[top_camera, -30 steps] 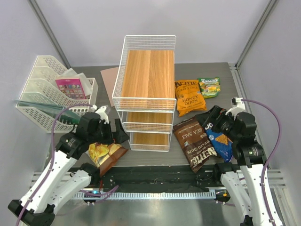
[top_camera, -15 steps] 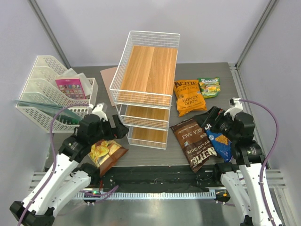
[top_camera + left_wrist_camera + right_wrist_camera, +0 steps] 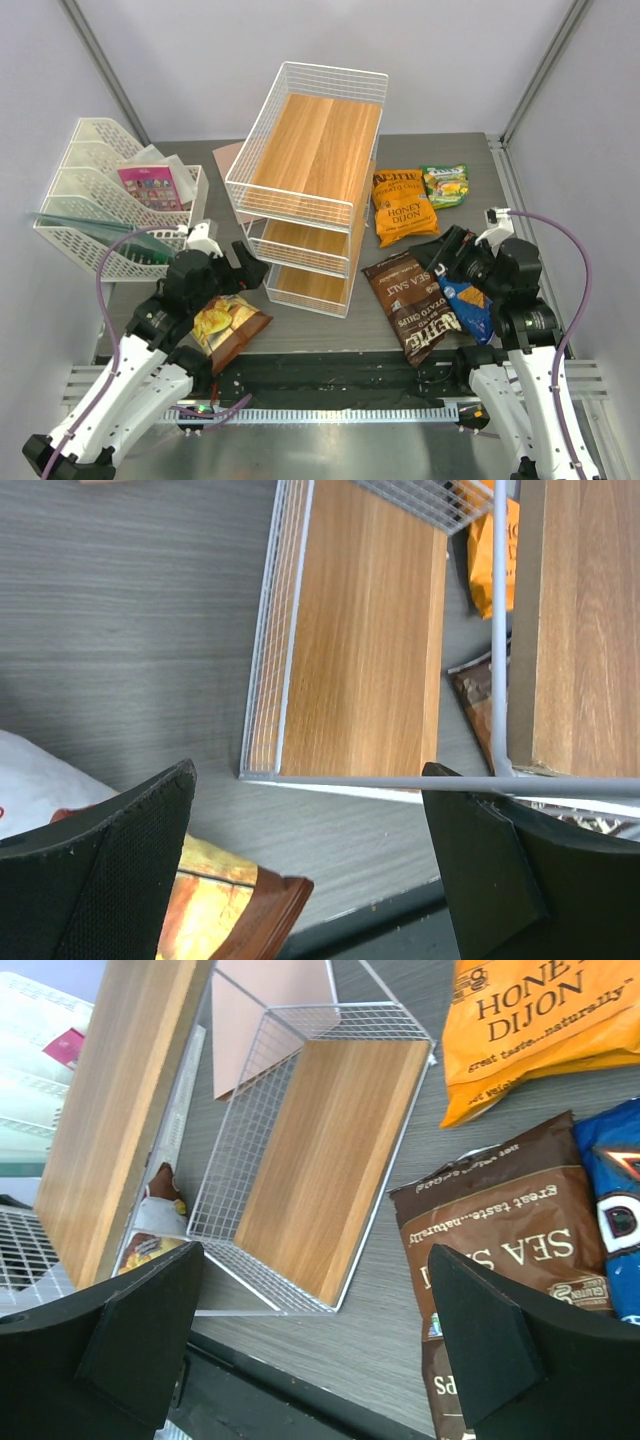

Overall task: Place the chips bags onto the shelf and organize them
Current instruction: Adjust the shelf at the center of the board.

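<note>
- Standing askew in the middle of the grey table [image 3: 330, 325], the tall three-tier white wire shelf with light-brown wooden boards [image 3: 318, 145] carries nothing. Every board you can see is bare, so no placing is done yet.
- The dark brown crinkly Sea Salt bag [image 3: 412, 300] lies flat on the table just right of the shelf.
- The orange Honey Dijon bag [image 3: 403, 207] lies beyond it, beside the shelf's right side.
- The blue Doritos bag [image 3: 470, 305] touches the Sea Salt bag's right edge and is partly hidden under your right arm.
- The brown-and-white crinkly bag [image 3: 232, 325] sits at the near left, partly under your left arm.
- The small green-yellow bag [image 3: 445, 185] rests just right of the Honey Dijon bag.
- Your left gripper [image 3: 308, 780] hangs with jaws spread wide and empty at the shelf's near-left corner. Your right gripper [image 3: 315, 1260] is equally wide and empty, above the Sea Salt bag.
- By my reading, you have all five bags left to lift and arrange.
</note>
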Robot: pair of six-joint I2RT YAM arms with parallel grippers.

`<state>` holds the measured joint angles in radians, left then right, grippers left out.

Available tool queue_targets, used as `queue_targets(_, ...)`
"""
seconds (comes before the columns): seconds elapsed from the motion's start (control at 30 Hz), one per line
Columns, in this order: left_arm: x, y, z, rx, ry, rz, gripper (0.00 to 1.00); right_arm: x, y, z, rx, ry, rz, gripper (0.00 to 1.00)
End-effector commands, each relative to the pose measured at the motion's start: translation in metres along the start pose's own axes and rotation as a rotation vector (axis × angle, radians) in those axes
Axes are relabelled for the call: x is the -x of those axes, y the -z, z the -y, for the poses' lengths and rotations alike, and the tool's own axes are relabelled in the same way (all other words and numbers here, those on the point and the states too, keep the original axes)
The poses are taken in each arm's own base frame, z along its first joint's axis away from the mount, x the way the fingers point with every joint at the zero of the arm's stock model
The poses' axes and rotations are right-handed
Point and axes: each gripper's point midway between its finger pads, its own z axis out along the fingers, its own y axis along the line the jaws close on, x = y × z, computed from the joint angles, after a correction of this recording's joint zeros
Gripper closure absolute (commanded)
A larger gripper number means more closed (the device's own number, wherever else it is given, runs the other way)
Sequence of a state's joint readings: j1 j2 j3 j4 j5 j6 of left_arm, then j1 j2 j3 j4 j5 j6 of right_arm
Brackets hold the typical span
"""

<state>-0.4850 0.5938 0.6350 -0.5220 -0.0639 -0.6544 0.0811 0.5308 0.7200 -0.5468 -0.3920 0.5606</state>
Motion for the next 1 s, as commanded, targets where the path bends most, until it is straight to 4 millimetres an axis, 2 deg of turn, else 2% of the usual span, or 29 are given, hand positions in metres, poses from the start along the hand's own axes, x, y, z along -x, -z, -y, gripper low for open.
queue_targets(0.0, 0.037, -0.008, 0.009, -0.035, 0.057, 0.187, 0.07, 0.004, -0.004, -0.015, 0.077, -0.023, -0.004, 0.01)
queue_targets(0.2, 0.029, -0.019, 0.008, -0.049, 0.068, 0.186, 0.23, -0.007, -0.010, -0.012, 0.086, -0.041, -0.055, 0.03)
queue_targets(0.4, 0.044, -0.016, -0.006, 0.039, 0.067, 0.251, 0.24, -0.023, -0.015, -0.012, 0.124, -0.069, -0.118, 0.07)
queue_targets(0.53, 0.058, -0.010, -0.014, 0.114, 0.055, 0.280, 0.19, -0.024, -0.014, -0.012, 0.129, -0.065, -0.114, 0.07)
queue_targets(0.7, 0.065, -0.010, -0.022, 0.191, 0.033, 0.272, 0.14, -0.026, -0.014, -0.011, 0.128, -0.066, -0.120, 0.07)
queue_targets(0.8, 0.079, -0.005, -0.028, 0.257, 0.003, 0.299, 0.07, -0.027, -0.014, -0.011, 0.131, -0.067, -0.117, 0.07)
queue_targets(0.83, 0.091, 0.000, -0.025, 0.270, -0.003, 0.321, 0.06, -0.028, -0.014, -0.010, 0.131, -0.070, -0.119, 0.07)
queue_targets(0.9, 0.095, 0.000, -0.027, 0.307, -0.042, 0.305, 0.03, -0.029, -0.014, -0.010, 0.133, -0.071, -0.118, 0.07)
queue_targets(0.97, 0.110, 0.002, -0.024, 0.325, -0.059, 0.326, 0.00, -0.030, -0.015, -0.009, 0.134, -0.074, -0.120, 0.07)
